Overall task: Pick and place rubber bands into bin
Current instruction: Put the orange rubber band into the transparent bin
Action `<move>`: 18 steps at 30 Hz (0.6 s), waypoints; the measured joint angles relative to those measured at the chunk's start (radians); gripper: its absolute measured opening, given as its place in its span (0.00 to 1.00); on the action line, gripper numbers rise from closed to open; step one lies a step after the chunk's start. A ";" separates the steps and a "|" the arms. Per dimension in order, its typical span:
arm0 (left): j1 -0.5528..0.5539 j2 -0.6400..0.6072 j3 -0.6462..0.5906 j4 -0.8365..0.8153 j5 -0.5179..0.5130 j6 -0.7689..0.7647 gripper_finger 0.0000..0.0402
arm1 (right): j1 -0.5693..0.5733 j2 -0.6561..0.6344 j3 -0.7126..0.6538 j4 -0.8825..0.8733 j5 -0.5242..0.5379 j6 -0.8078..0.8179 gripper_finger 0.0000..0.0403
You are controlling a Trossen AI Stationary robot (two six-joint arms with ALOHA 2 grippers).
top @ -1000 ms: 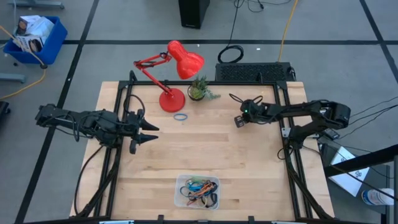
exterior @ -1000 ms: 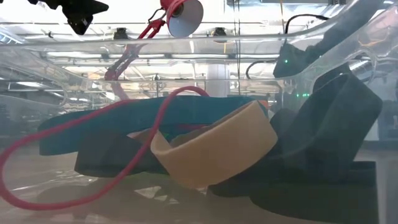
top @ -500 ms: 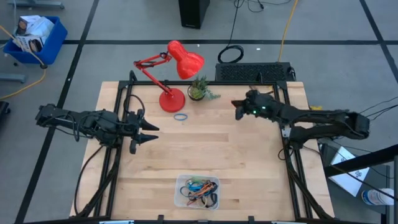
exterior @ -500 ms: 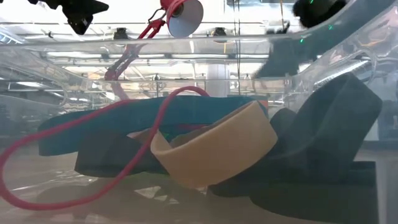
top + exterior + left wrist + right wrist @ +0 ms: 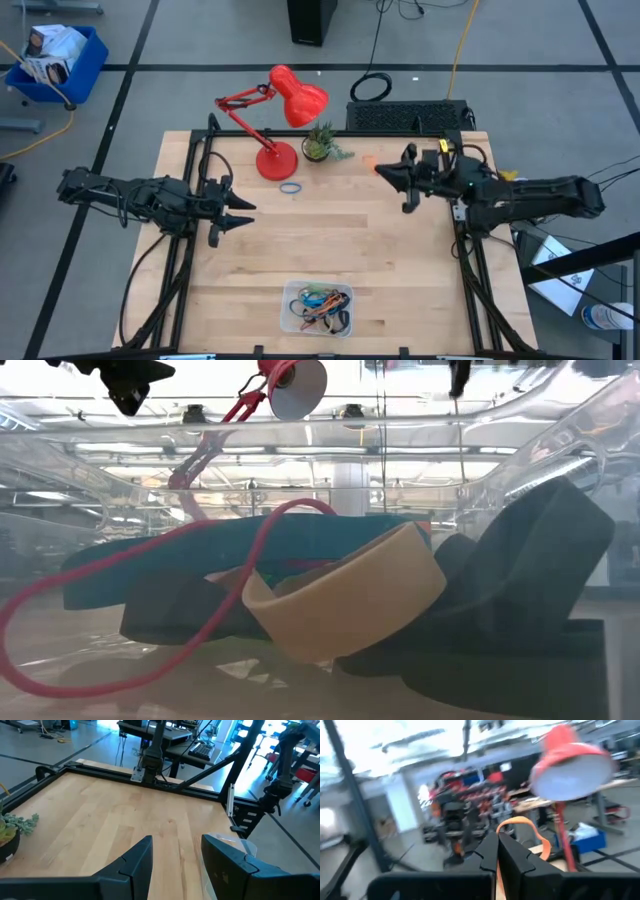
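While both arms hang over the wooden table (image 5: pixel 330 240), the red lamp (image 5: pixel 285 105) stands at 11 o'clock with a small potted plant (image 5: pixel 320 145) just beside its base. At 9 o'clock waits the left gripper (image 5: pixel 238 215), fingers parted, holding nothing. Over at 2 o'clock, the right gripper (image 5: pixel 383 170) is pinched tight on an orange rubber band (image 5: pixel 522 832), and nothing stands between it and the open tabletop. Down at 6 o'clock sits the clear bin (image 5: pixel 290 310), loaded with a tangle of rubber bands (image 5: pixel 322 305). 1 blue band (image 5: pixel 290 187) lies loose near the lamp base.
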 joint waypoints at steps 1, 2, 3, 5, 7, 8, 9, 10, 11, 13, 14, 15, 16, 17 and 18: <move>0.000 0.000 0.000 0.000 0.000 0.000 0.44 | 0.029 0.009 0.040 -0.051 0.000 -0.019 0.00; 0.000 0.000 0.000 0.000 0.000 0.000 0.44 | 0.059 0.022 0.083 -0.115 0.001 -0.039 0.00; 0.000 0.000 0.000 0.000 0.000 0.000 0.44 | 0.091 0.038 0.128 -0.178 0.003 -0.059 0.00; 0.000 0.000 0.000 0.000 0.000 0.000 0.44 | 0.156 0.086 0.226 -0.306 0.003 -0.094 0.00; 0.000 0.000 0.000 0.000 0.000 0.000 0.44 | 0.222 0.149 0.328 -0.424 0.005 -0.120 0.00; 0.000 0.000 0.000 0.000 0.000 0.000 0.44 | 0.254 0.186 0.378 -0.482 0.008 -0.130 0.00; 0.000 0.000 0.000 0.000 0.000 -0.001 0.44 | 0.285 0.225 0.426 -0.539 0.012 -0.138 0.00; 0.000 0.000 0.000 0.000 0.000 -0.005 0.44 | 0.316 0.268 0.470 -0.587 0.020 -0.145 0.00; 0.000 0.000 0.000 0.000 0.000 -0.015 0.44 | 0.347 0.313 0.514 -0.634 0.034 -0.148 0.00; 0.000 0.000 0.000 0.000 0.000 -0.028 0.44 | 0.399 0.399 0.581 -0.705 0.047 -0.155 0.00; 0.000 0.000 0.000 -0.001 0.000 -0.028 0.44 | 0.422 0.443 0.608 -0.727 0.057 -0.155 0.00; 0.000 0.000 0.000 -0.001 0.000 -0.028 0.44 | 0.441 0.481 0.624 -0.737 0.057 -0.154 0.00; 0.000 0.000 0.000 -0.001 0.000 -0.028 0.44 | 0.458 0.519 0.634 -0.741 0.057 -0.154 0.00; 0.000 0.000 0.000 -0.001 0.000 -0.028 0.44 | 0.475 0.555 0.639 -0.739 0.057 -0.153 0.00; 0.000 0.000 0.000 0.000 0.000 -0.028 0.44 | 0.489 0.587 0.640 -0.733 0.058 -0.149 0.00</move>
